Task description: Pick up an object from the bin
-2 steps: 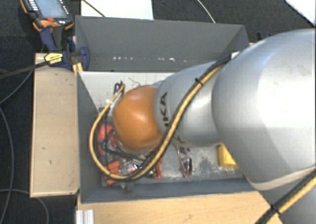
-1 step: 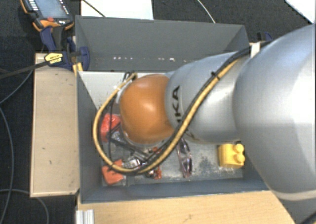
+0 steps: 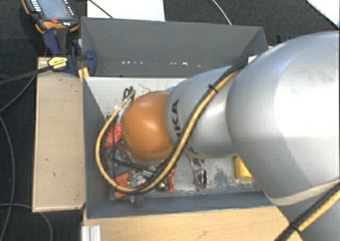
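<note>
Gripper [image 3: 133,175] sits under orange wrist cover [image 3: 146,126]; open or closed, cannot tell. Small red-orange pieces [image 3: 119,184] heaped just below the cover: probably light, stiff plastic, so pinch across a narrow side.

bin floor [image 3: 223,184]: mostly under arm [image 3: 255,128]
yellow obj [image 3: 241,171]: right side behind arm, kind unclear
red/orange heap [image 3: 112,137]: half under orange cover [image 3: 146,126], shapes unclear
thin wire thing [image 3: 199,175]: too small to ID
</note>
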You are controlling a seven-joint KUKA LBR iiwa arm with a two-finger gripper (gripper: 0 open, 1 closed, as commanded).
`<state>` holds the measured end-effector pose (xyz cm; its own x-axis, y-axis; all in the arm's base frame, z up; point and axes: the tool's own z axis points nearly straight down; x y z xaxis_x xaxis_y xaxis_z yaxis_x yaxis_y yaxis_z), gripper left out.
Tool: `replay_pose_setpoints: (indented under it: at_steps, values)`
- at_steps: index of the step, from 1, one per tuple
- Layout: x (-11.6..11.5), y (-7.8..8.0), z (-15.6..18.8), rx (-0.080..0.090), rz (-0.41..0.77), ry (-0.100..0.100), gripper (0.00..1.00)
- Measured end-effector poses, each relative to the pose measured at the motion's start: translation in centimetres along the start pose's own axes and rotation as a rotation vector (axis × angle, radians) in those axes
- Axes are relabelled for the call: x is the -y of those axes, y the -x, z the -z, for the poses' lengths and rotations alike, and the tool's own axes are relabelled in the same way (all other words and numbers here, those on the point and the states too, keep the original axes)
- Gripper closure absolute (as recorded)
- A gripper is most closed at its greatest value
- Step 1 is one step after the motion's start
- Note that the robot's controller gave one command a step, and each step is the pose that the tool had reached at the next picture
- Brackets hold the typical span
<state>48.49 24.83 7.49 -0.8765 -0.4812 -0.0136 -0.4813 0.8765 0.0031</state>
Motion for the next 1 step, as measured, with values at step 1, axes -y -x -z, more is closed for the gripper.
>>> replay_pose_setpoints:
  at_steps: [1]
  values:
    - [2.69, -1.23, -0.33, -0.006, -0.058, -0.003, 0.0]
